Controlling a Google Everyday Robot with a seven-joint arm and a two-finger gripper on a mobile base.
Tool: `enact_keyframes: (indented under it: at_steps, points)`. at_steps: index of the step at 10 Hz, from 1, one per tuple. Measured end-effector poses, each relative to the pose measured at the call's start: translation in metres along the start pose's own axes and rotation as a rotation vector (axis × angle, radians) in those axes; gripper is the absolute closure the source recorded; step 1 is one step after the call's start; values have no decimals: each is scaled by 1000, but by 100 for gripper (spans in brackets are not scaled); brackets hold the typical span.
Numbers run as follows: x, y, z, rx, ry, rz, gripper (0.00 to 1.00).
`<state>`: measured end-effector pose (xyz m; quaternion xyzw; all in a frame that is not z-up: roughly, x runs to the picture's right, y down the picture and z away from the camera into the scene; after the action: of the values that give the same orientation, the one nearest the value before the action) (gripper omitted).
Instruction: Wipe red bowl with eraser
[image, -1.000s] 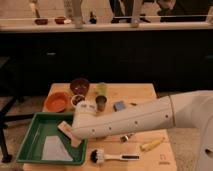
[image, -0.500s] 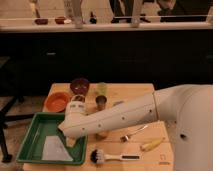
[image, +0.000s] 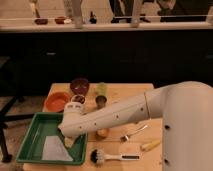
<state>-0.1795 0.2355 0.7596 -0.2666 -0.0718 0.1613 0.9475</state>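
Your red bowl (image: 57, 101) sits upright with its mouth facing up, at the back left of the wooden table (image: 125, 92), just behind the far rim of the green tray (image: 42, 130). The gripper (image: 68, 134) is nearer to you than the bowl and a little to its right, low over the tray's right side and clear of the bowl. A small tan piece that looks like the eraser (image: 70, 142) shows directly under the end of the white arm (image: 115, 117), right at the gripper. You cannot tell whether the gripper is clamped on it or released, and its long axis is too unclear to call. The arm reaches in from the right, slanting down across the table toward the tray. A pale cloth (image: 55, 148) lies in the tray just left of the eraser. Beside the red bowl stands a small white bowl (image: 77, 99), with a maroon bowl (image: 79, 86) behind that, then a green cup (image: 102, 89) and a metal cup (image: 101, 101) further right. In front of the arm lie a fork (image: 133, 133), a black-bristled brush (image: 99, 157) and a yellowish item (image: 150, 145)
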Motion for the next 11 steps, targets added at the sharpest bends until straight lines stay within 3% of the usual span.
enact_keyframes:
  at_steps: [4,11]
  points:
    - [-4,-1,14,1,13,29,26]
    - [-8,-8,26,15,-1,182,26]
